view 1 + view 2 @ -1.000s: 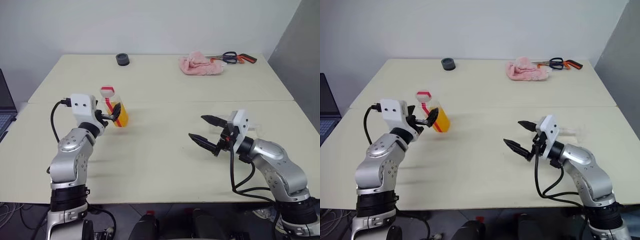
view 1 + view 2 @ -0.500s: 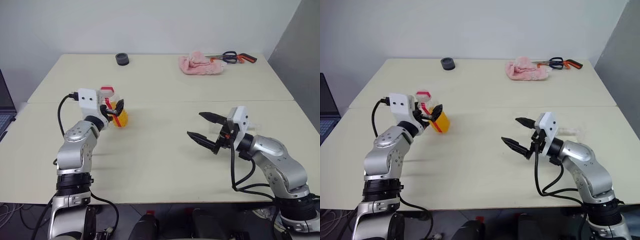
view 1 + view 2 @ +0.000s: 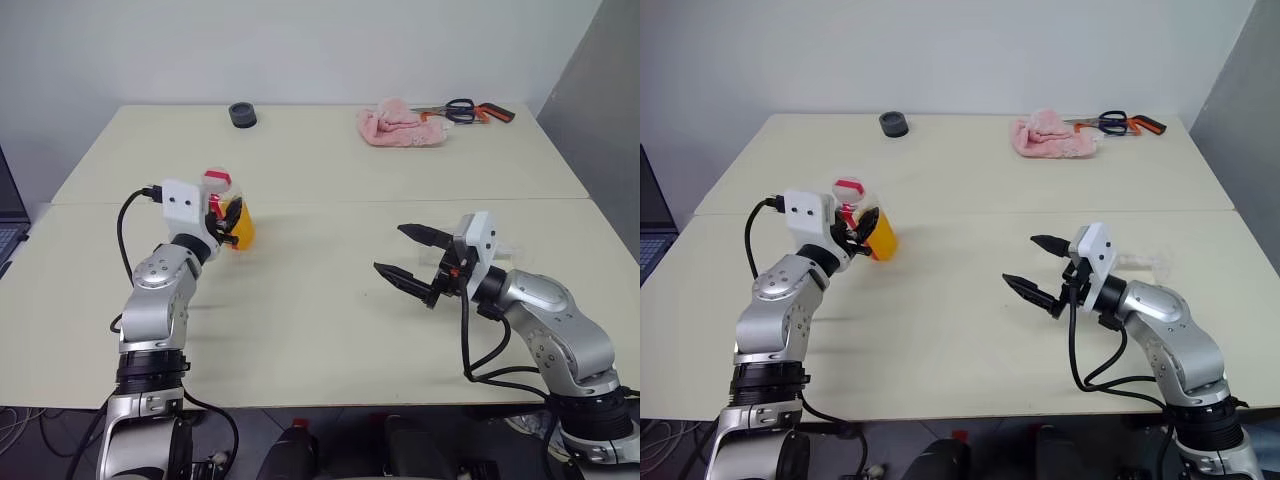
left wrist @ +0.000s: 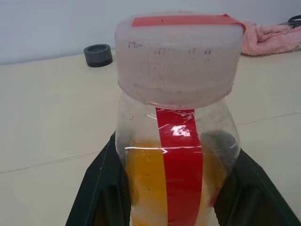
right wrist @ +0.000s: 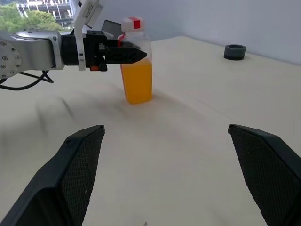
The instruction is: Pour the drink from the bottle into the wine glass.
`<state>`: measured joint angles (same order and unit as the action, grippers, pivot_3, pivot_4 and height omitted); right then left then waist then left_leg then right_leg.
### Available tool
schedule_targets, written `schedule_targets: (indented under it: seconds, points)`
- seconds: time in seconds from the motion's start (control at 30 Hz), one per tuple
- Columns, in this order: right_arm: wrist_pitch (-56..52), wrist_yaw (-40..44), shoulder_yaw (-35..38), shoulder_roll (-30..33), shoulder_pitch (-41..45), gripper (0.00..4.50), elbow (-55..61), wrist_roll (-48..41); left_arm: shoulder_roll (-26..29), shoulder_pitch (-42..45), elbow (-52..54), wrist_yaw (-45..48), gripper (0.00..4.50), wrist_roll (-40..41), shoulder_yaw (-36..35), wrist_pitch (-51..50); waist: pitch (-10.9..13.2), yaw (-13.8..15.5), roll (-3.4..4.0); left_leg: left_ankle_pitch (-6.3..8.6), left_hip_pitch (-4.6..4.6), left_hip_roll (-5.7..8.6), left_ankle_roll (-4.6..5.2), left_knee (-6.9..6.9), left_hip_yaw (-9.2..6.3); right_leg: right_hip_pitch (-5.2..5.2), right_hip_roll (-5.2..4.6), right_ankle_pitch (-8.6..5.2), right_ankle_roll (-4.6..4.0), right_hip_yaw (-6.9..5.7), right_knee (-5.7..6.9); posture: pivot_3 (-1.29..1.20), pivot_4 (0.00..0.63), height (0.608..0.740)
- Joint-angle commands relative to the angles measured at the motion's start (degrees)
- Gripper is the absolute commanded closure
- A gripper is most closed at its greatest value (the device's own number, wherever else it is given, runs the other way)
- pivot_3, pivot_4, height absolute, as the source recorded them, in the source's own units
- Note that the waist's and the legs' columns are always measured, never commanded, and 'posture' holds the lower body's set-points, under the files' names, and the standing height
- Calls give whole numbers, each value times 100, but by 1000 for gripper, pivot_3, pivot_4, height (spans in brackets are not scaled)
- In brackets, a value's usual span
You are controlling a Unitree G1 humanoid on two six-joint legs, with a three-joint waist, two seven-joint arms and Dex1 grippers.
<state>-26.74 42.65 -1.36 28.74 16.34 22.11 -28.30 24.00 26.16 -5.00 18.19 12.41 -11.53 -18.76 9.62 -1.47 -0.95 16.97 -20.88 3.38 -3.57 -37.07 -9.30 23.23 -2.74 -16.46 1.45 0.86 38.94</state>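
The left claw (image 3: 228, 220) grips the bottle (image 3: 229, 212), which stands upright on the desk (image 3: 330, 190), well apart from the right claw (image 3: 408, 262), whose fingers are spread wide and empty.

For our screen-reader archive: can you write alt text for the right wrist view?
The left gripper is shut on the bottle, which stands on the table with its orange drink. The right gripper is open nearer the camera.

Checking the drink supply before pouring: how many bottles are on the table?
1. The bottle stands on the left part of the table, clamped by the left gripper. Nothing suggests another is hidden.
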Motion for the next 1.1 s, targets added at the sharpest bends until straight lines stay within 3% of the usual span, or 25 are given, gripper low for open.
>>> schedule_targets:
  seconds: [0.03, 0.43, 0.73, 0.93, 1.1]
  points:
    - [173, 62, 8, -10, 81, 0, 112, 11, 29, -39, 417, 145, 2755, 104, -41, 171, 0, -1, 0, 0, 0, 0, 0, 0, 1, 0, 0, 0, 0, 1, 0, 0, 150, 740]
    - [613, 45, -45, -74, 157, 0, 28, 263, -128, -3, 860, 631, 2756, 550, 98, 42, 0, -5, -1, 0, 0, 0, 0, 0, 2, 0, 0, 0, 0, -1, 1, 0, 150, 740]
    - [-546, -332, 267, 191, 373, 0, 490, -261, -169, 365, 791, 1587, 2756, 880, 661, -223, 0, -5, -1, 0, -2, 2, 1, -3, 2, 0, -1, 0, 0, -1, 2, 0, 150, 740]
    - [-1572, -619, 455, 242, 851, 0, 980, -1117, -260, 756, 463, 2625, 2756, 973, 1267, -119, 0, -16, -1, 0, -2, 2, 1, -3, 4, 0, -1, 1, -1, -1, 3, 0, 150, 740]
    - [-1777, -765, 275, 202, 1197, 0, 1055, -1191, -309, 992, 227, 3319, 2756, 1045, 1554, -148, 0, -32, -1, 0, -1, 2, 2, -3, 7, 0, 0, 1, -1, -2, 3, 0, 150, 740]
